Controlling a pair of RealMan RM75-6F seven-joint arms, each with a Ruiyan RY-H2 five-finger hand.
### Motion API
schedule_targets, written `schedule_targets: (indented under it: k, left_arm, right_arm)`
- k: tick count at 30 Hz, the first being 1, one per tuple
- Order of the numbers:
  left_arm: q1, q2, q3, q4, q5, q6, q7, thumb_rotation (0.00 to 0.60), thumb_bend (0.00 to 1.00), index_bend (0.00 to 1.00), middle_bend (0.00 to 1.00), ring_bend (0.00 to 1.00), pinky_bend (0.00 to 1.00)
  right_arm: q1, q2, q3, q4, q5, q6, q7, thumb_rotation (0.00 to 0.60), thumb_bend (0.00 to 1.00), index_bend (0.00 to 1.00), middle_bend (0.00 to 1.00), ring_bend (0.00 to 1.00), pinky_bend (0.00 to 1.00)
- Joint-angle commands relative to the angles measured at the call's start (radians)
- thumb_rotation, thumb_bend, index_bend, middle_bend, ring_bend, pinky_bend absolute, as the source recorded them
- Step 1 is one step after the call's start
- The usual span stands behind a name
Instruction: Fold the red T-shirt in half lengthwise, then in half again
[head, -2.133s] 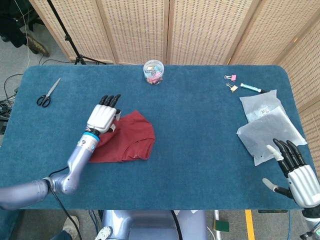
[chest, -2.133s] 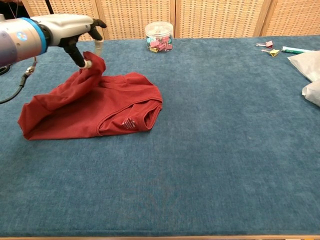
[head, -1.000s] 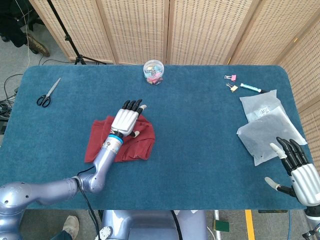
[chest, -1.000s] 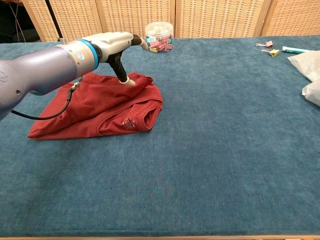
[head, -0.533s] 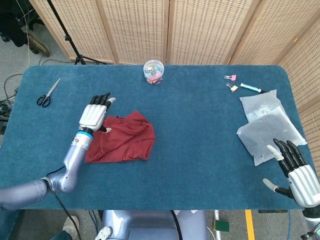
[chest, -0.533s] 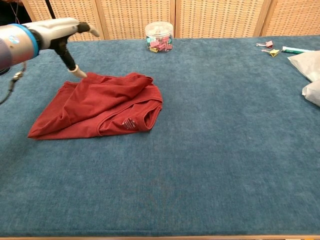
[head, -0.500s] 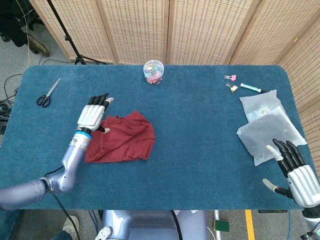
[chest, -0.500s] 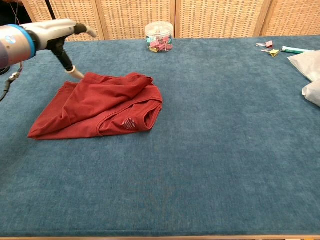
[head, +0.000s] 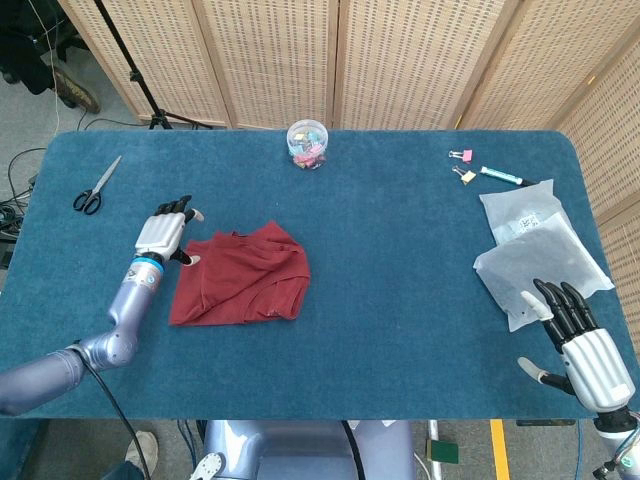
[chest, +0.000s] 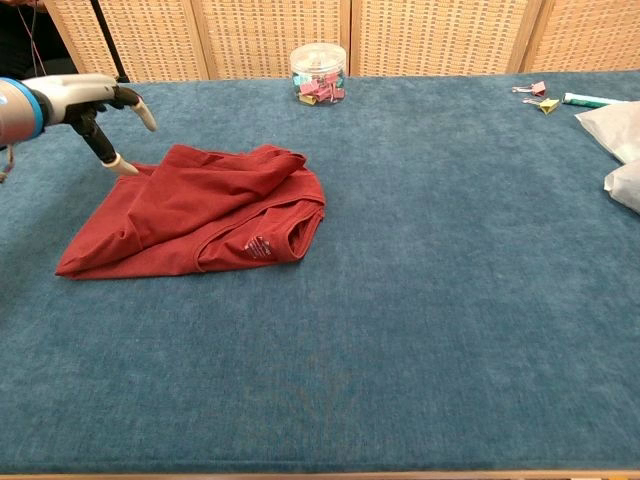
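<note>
Since releasing the red T-shirt, left hand has withdrawn leftward, seemingly empty, fingers spread.

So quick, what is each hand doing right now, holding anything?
Left hand: open, holding nothing, just beside the red T-shirt.
Right hand: open, empty, fingers spread near the plastic bags.

The left hand hovers just left of the red T-shirt, fingers spread, holding nothing. The right hand sits well right of it, fingers apart.
</note>
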Motion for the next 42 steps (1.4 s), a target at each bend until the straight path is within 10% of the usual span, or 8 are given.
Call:
schedule_targets:
  k: [1,25,42]
  left_arm:
    - [-0.007,-0.013,-0.007,0.011,-0.011,-0.007,-0.010,0.600,0.21,0.33,0.00,0.00,0.00]
    - [-0.144,0.004,-0.015,-0.042,-0.536,-0.036,0.118,0.600,0.26,0.35,0.00,0.00,0.00]
    - [-0.174,-0.049,-0.021,-0.030,-0.560,0.028,0.128,0.600,0.34,0.45,0.00,0.00,0.00]
  right_arm:
    - [0.001,0.000,0.000,0.001,0.001,-0.001,0.001,0.600,0.00,0.00,0.00,0.00,0.00]
    - [0.001,0.002,-0.003,0.002,-0.002,0.003,0.006,0.600,0.00,0.00,0.00,0.00,0.00]
    - [0.002,0.006,-0.003,0.003,0.002,0.003,0.022,0.600,0.00,0.00,0.00,0.00,0.00]
